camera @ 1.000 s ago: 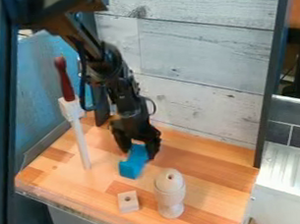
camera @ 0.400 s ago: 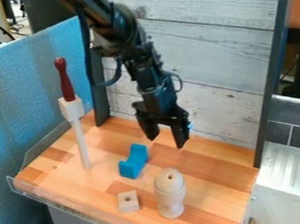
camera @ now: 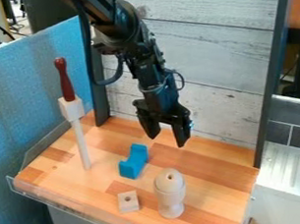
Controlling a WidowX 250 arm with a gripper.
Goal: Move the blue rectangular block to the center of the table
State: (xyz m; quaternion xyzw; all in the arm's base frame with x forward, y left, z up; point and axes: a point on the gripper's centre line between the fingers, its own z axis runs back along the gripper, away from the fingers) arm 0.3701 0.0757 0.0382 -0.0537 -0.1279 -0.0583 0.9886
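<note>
Blue block point(camera: 134, 160) lies on the table point(camera: 200, 166) close to its middle, perhaps a little toward the left, and the hand point(camera: 168, 141) is free of it, its two fingers spread with only air between them. One second ago the hand was down around the block, a finger on either side; now it hangs above the wood, up and to the right of the block, well apart from it. The block looks to be in the same spot in all three frames, so it seems to have been let go rather than dragged off when the arm point(camera: 150, 67) rose. Since the middle frame hardly anything differs: the hand has drifted only slightly. The wooden cube point(camera: 128, 201), the turned wooden post point(camera: 170, 193) and the red-handled stick point(camera: 81, 139) have stayed put. I judge the placing done or nearly so; at most, a small nudge might centre the block better, with care around the post.
</note>
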